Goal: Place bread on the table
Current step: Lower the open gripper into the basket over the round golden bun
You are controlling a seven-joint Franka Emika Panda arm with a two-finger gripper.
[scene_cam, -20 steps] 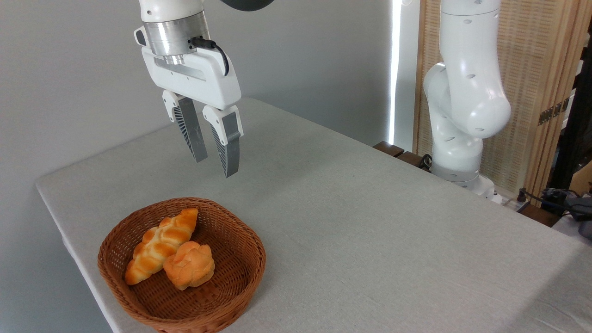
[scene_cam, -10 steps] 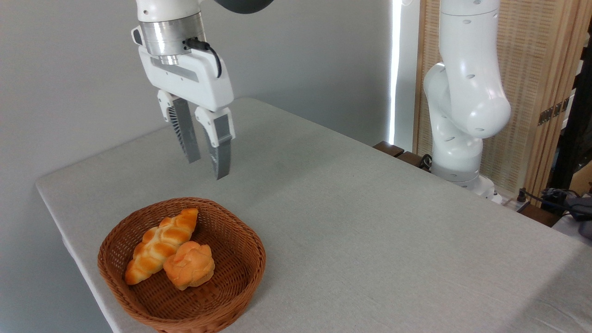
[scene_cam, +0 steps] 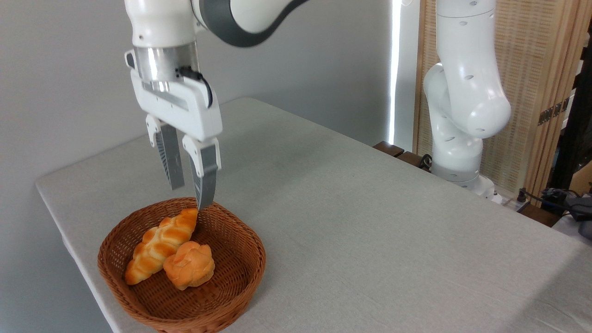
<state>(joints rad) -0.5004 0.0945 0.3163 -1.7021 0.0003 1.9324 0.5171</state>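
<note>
The bread point(scene_cam: 189, 264), a small round golden-orange bun with a knobbly top, lies in a brown wicker basket point(scene_cam: 233, 296) at the table's near left. It leans against a longer braided loaf point(scene_cam: 159, 243). My gripper point(scene_cam: 190, 198) hangs just above the basket's far rim, over the loaf's far end, above and behind the bun. Its grey fingers point(scene_cam: 204, 180) point down, open, with nothing between them. The table point(scene_cam: 370, 222) is covered in pale grey-beige cloth.
The arm's white base point(scene_cam: 462, 115) stands beyond the table's far right edge. A grey wall runs behind the table, with a wooden slatted screen point(scene_cam: 536, 74) at the right. Cables and dark gear point(scene_cam: 569, 203) lie at the far right.
The gripper has come down and to the left, from well above the table behind the basket to just over the basket's far rim. Its fingers stay open. The breads have not moved.
</note>
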